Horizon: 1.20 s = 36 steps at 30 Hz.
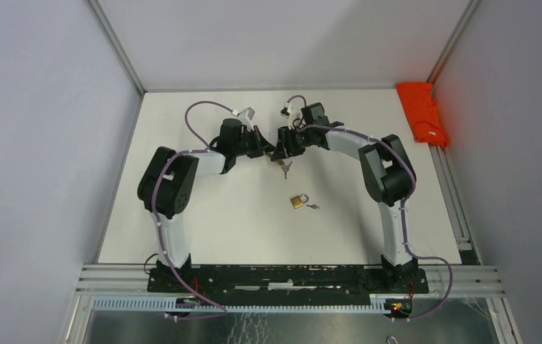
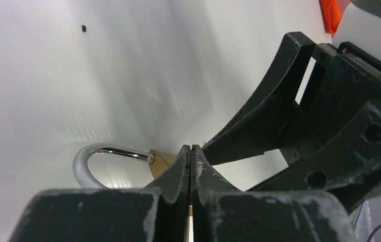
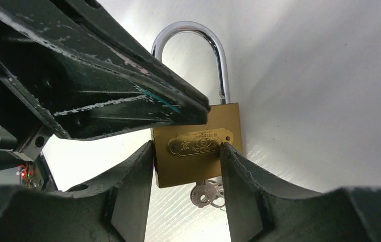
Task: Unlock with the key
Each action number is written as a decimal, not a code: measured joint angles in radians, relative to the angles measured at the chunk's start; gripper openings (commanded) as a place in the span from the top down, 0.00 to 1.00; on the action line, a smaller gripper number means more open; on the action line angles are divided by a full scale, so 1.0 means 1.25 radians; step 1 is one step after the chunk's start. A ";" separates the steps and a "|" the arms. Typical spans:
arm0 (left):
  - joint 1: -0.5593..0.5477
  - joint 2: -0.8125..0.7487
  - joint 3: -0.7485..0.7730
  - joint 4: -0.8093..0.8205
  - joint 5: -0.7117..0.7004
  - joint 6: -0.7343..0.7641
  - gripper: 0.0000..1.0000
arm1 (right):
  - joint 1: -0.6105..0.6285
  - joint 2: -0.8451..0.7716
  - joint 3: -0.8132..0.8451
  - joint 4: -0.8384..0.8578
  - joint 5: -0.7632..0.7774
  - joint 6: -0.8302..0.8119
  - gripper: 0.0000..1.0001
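**Task status.** The padlock [image 3: 198,171] was at the far middle of the table [image 1: 239,222], between the two wrists. It was held upright above the surface. A key [image 3: 201,193] stood at the bottom of the brass body and appeared to be seated in the keyway, with further keys bunched beside it. The visible leg of the shackle [image 3: 191,27] had come out of the body. The other leg was hidden behind the left finger. On this evidence the lock was judged already unfastened: insertion was done, and the key had been turned and the shackle freed.

**Left gripper** [image 2: 191,151]. The jaws were pressed together. The tip lay at the upper corner of the brass body, next to the shackle. Whether it pinched anything or only steadied the lock could not be determined.

**Right gripper** [image 3: 187,151]. The jaws were spread, with one finger on each side of the brass body. One finger overlapped the face plate, so no firm clamp was evident.

**Arm pose.** The left arm [image 1: 175,179] and the right arm [image 1: 390,172] were both extended forward and bent inward at the elbow. Their wrists faced each other, nearly touching over the lock.

**Other items.** A second padlock [image 1: 297,202] lay nearer the bases, well apart from both grippers.
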 measured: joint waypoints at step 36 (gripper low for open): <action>-0.027 -0.133 0.096 -0.114 -0.205 0.092 0.98 | -0.048 0.012 -0.041 0.089 -0.091 0.113 0.48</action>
